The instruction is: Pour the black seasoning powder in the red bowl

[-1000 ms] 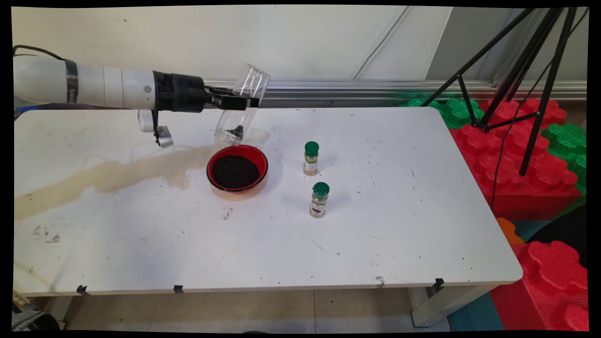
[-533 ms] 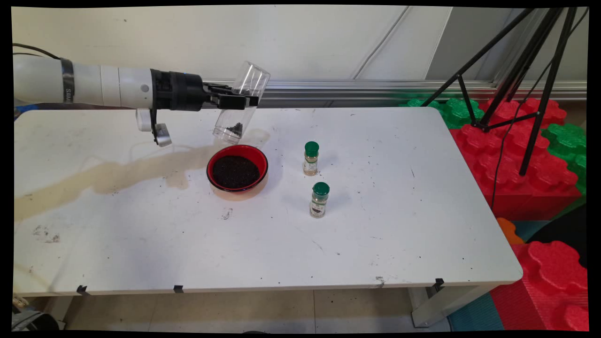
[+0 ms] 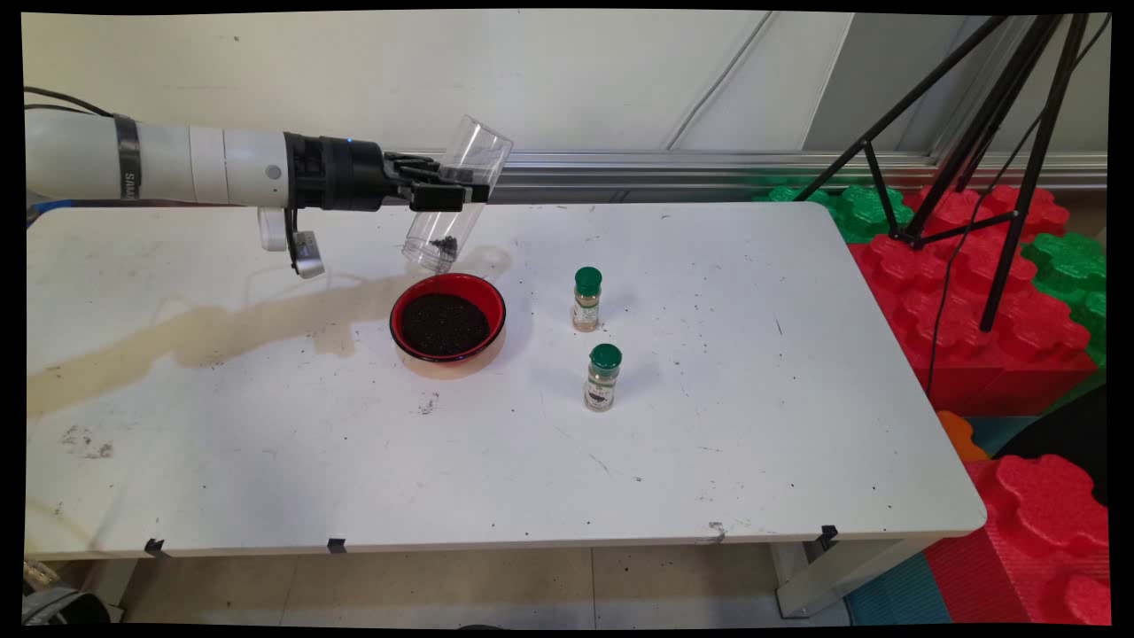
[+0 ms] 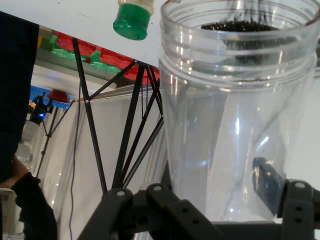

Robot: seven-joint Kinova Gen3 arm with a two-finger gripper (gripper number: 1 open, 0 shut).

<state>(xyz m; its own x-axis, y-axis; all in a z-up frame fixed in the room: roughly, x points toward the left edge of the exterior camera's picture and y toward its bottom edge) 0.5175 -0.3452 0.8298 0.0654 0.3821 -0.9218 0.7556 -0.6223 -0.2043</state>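
Observation:
My gripper is shut on a clear plastic jar, which hangs tilted with its open mouth down and to the left, just above the far rim of a red bowl. Dark grains fill the bowl, and a small clump of them sits at the jar's lower end. In the hand view the jar fills the right half, held between the fingers, with dark grains at its mouth.
Two small spice bottles with green caps stand right of the bowl, one farther back and one nearer. My arm's tan shadow crosses the table's left side. A black tripod and red and green foam blocks stand beyond the right edge.
The jar has lifted slightly and shifted a little left with the gripper. Bowl and spice bottles have stayed put.

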